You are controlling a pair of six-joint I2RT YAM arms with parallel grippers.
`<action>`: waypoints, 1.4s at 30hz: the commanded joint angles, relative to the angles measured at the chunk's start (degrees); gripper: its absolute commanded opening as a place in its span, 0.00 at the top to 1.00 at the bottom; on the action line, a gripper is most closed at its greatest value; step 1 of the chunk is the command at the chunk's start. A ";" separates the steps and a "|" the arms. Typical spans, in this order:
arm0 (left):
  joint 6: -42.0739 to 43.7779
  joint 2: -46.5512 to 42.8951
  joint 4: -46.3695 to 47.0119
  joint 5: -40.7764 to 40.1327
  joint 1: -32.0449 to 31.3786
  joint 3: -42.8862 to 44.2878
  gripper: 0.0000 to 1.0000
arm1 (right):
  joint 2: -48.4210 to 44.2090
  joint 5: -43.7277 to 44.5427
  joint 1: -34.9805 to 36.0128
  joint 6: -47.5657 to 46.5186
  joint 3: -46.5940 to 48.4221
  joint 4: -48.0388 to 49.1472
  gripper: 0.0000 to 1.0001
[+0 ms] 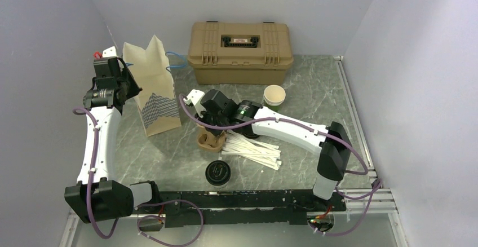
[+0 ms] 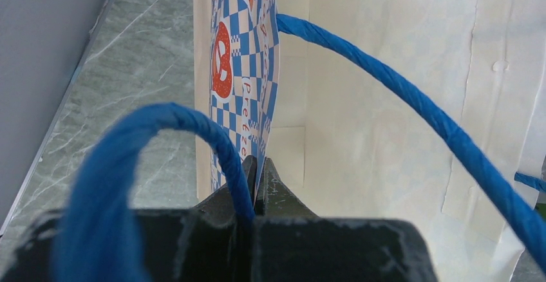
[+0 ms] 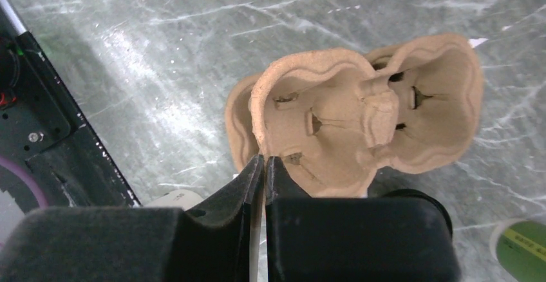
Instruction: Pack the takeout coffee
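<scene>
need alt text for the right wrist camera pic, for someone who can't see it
The right gripper pinches the near rim of a brown moulded-pulp cup carrier, its two fingers almost together. The carrier's cup wells are empty; behind it is a green marbled table, with a black rail at the left edge.

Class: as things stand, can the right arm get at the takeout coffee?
Probably not yet: the right gripper is shut on the cup carrier rim. Once freed, the takeout coffee stands close by, with nothing between.
</scene>
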 commanded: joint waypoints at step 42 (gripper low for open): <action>-0.20 -2.44 2.92 2.15 0.79 -0.71 1.00 | -1.62 7.03 10.26 -1.06 1.22 -3.98 1.00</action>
